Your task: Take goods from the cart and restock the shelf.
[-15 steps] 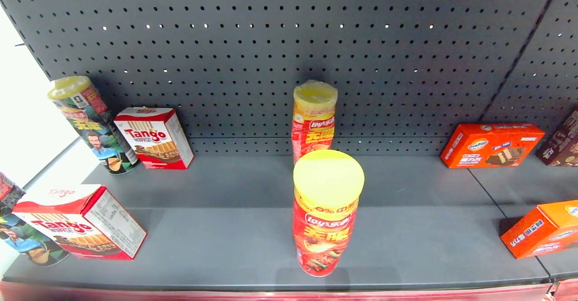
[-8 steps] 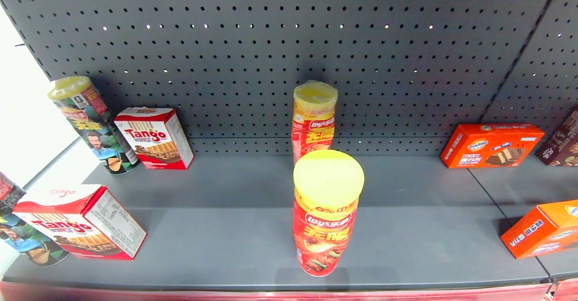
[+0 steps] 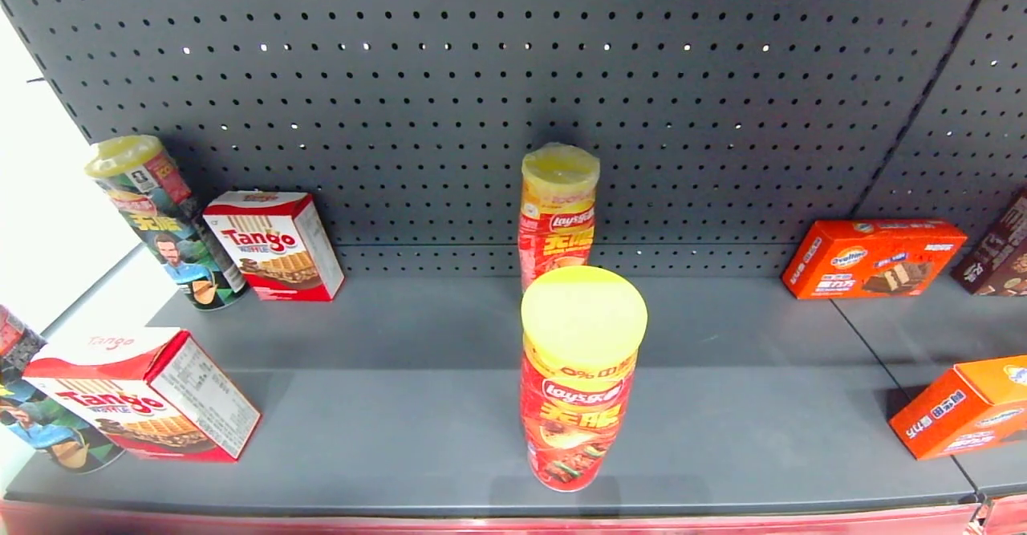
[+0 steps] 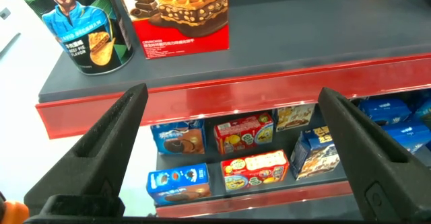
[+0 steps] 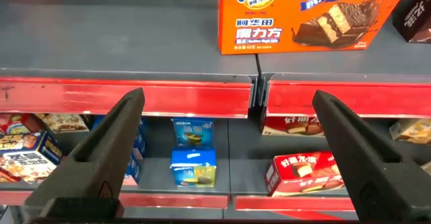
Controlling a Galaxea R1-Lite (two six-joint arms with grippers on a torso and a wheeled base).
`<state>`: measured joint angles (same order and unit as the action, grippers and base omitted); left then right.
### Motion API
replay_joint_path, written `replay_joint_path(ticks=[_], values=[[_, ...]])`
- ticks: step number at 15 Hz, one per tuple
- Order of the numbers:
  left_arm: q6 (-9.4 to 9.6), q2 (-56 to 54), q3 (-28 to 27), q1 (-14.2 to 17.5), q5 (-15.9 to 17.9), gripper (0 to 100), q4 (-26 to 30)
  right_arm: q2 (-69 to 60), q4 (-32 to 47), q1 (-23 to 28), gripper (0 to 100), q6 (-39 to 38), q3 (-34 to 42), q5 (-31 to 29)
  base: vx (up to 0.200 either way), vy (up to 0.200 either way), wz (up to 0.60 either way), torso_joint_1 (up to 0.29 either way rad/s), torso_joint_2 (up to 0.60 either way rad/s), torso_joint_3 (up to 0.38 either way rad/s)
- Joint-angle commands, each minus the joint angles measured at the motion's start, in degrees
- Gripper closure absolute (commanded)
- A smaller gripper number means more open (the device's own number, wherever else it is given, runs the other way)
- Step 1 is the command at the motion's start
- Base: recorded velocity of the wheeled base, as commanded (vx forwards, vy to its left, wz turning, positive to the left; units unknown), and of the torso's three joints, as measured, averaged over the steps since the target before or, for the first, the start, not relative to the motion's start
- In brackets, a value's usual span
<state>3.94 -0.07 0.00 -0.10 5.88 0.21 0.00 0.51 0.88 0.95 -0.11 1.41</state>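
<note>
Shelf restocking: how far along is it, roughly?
Done: a front chip can and a back chip can stand lined up in the middle of the shelf. In hand: nothing; the left end effector and right end effector are open and empty in front of it. To do: wide bare stretches on either side probably need filling.
</note>
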Motion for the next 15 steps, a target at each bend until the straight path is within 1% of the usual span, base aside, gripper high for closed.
replay_joint_path(ticks=[1,6,7,9,10,15], values=[[-0.07,0.1,0.0,0.0,-0.2,0,0.0,0.0,-0.1,-0.1,0,0.0,0.0,0.0,0.0,0.0,0.0,0.0,0.0,0.0],[-0.07,0.1,0.0,0.0,-0.1,0,0.0,0.0,-0.1,-0.1,0,-0.1,0.0,0.0,0.0,0.0,0.0,0.0,0.0,0.0],[0.19,0.1,0.0,0.0,-0.3,0,0.0,0.0,-0.1,-0.1,0,-0.1,0.0,0.0,0.0,0.0,0.0,0.0,0.0,0.0],[0.02,0.1,0.0,0.0,-0.9,0,0.0,0.0,-0.1,-0.1,0,0.0,0.1,0.0,-0.2,0.0,0.0,0.005,0.0,0.002],[0.37,0.1,0.0,0.0,-0.8,0,0.0,0.0,-0.1,-0.1,0,-0.1,0.1,0.0,0.0,0.0,0.0,0.0,0.0,0.0],[0.19,0.1,0.0,0.0,-0.6,0,0.0,0.0,-0.1,0.0,0,0.0,0.0,0.0,0.0,0.0,0.0,0.0,0.0,0.0]])
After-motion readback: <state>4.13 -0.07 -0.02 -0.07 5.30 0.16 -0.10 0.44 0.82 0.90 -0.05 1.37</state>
